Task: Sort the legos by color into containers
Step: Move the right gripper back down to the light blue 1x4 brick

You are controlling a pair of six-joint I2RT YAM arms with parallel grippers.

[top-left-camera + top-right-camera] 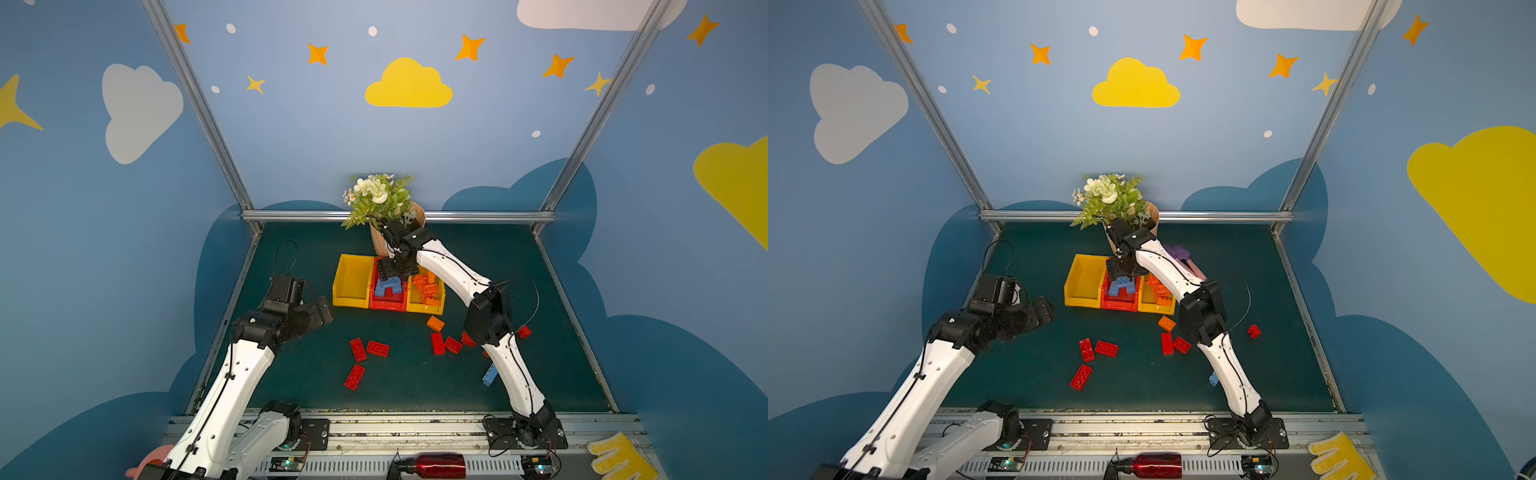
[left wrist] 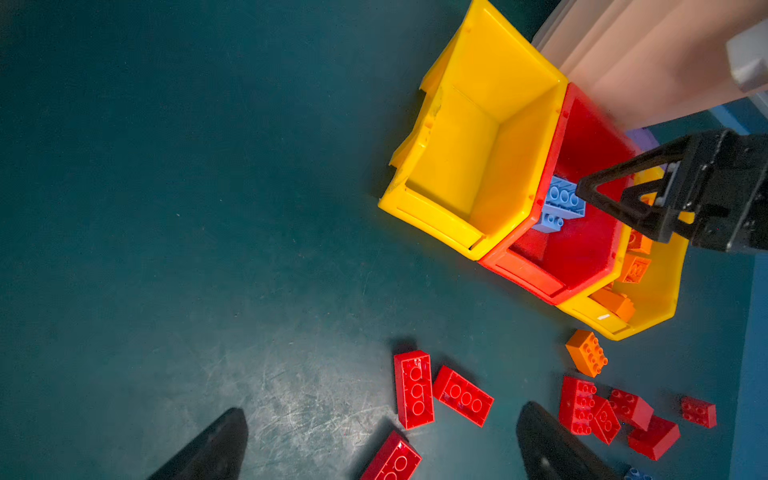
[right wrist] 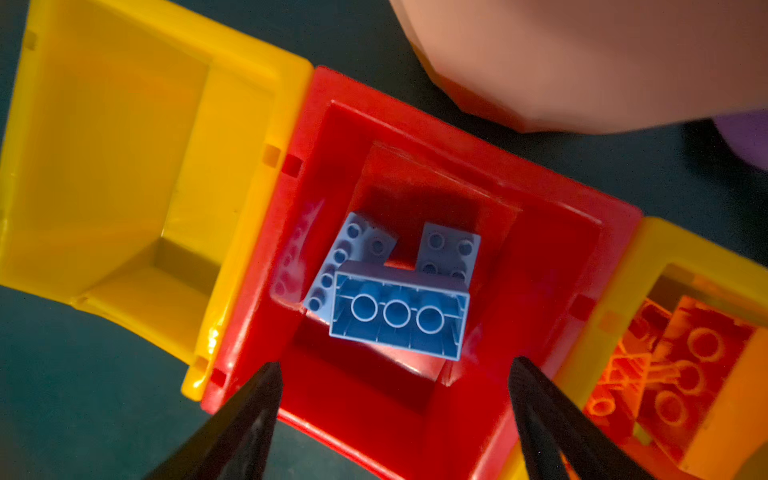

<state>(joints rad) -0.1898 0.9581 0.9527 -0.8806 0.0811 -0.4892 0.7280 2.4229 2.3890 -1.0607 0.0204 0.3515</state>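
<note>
Three containers stand in a row: an empty yellow bin (image 1: 353, 280), a red bin (image 1: 387, 305) and a yellow bin (image 1: 428, 306) that holds orange legos (image 1: 428, 289). My right gripper (image 3: 395, 363) hangs open and empty over the red bin, where light blue legos (image 3: 399, 316) lie, the top one with its studs down. My left gripper (image 2: 384, 409) is open and empty above the mat, left of the bins. Loose on the mat are red legos (image 1: 357, 349), one orange lego (image 1: 435, 323) and a blue lego (image 1: 490, 376) partly behind my right arm.
A peach flower pot (image 1: 379, 245) with greenery stands just behind the bins. Purple and pink toy shovels (image 1: 1183, 255) lie behind my right arm. A red bottle (image 1: 440, 465) and a yellow glove (image 1: 619, 457) sit on the front rail.
</note>
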